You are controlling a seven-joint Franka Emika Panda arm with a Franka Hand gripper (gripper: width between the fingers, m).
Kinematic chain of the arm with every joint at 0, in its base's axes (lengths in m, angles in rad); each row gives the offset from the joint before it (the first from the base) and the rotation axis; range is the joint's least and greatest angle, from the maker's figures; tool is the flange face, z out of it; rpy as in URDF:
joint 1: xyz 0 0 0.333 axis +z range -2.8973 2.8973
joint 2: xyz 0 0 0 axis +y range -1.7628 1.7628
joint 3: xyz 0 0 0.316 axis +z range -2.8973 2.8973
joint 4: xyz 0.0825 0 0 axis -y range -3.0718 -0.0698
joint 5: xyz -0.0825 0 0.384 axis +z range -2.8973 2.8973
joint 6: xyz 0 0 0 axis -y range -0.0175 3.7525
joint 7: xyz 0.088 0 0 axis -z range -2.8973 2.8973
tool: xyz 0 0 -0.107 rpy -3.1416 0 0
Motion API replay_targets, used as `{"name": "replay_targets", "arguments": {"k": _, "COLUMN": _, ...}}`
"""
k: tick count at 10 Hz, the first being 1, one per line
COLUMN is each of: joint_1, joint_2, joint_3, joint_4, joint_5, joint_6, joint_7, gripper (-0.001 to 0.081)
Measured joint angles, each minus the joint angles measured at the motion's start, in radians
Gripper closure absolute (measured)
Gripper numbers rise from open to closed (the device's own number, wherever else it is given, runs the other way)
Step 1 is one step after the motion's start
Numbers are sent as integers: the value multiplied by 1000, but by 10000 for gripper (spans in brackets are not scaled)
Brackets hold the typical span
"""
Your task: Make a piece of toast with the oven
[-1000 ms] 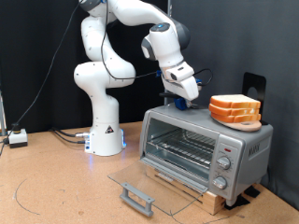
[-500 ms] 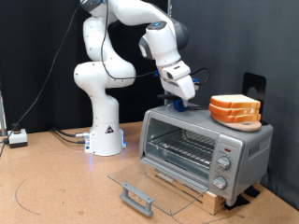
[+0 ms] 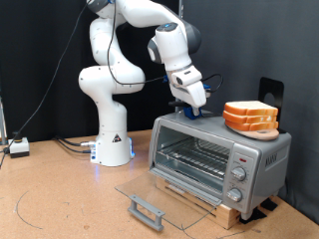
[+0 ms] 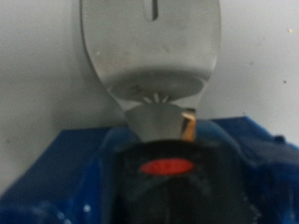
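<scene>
The silver-grey oven (image 3: 214,159) stands at the exterior view's right. Its glass door (image 3: 150,194) lies open and flat in front, and its wire rack (image 3: 194,159) is bare. A pile of bread slices (image 3: 251,118) sits on the oven's top at the right. No single slice lying apart is in view. My gripper (image 3: 194,103) hangs just over the oven's top at its back left. The wrist view shows a metal spatula blade (image 4: 149,47) with a black handle (image 4: 168,177) between my blue fingers (image 4: 56,173). My fingers show there on both sides of the handle.
The oven's knobs (image 3: 239,179) run down the right side of its front. A wooden block (image 3: 204,204) lies under the oven. A black stand (image 3: 269,92) rises behind the bread. The arm's white base (image 3: 112,144) stands on the brown table left of the oven.
My gripper has shifted slightly towards the exterior view's left above the oven's top. Nothing else has moved.
</scene>
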Motion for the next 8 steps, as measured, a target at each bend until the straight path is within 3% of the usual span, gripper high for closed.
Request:
{"name": "replay_targets", "arguments": {"k": 3, "joint_1": -3, "joint_2": 0, "joint_3": 0, "joint_4": 0, "joint_5": -1, "joint_6": -23, "joint_7": 3, "gripper": 332}}
{"name": "replay_targets", "arguments": {"k": 5, "joint_1": -5, "joint_2": 0, "joint_3": 0, "joint_4": 0, "joint_5": -1, "joint_6": -24, "joint_7": 3, "gripper": 103}}
{"name": "replay_targets", "arguments": {"k": 6, "joint_1": -5, "joint_2": 0, "joint_3": 0, "joint_4": 0, "joint_5": -1, "joint_6": -24, "joint_7": 3, "gripper": 103}}
{"name": "replay_targets", "arguments": {"k": 7, "joint_1": -6, "joint_2": 0, "joint_3": 0, "joint_4": 0, "joint_5": -1, "joint_6": -24, "joint_7": 3, "gripper": 19}}
{"name": "replay_targets", "arguments": {"k": 8, "joint_1": -6, "joint_2": 0, "joint_3": -1, "joint_4": 1, "joint_5": -1, "joint_6": -29, "joint_7": 6, "gripper": 19}}
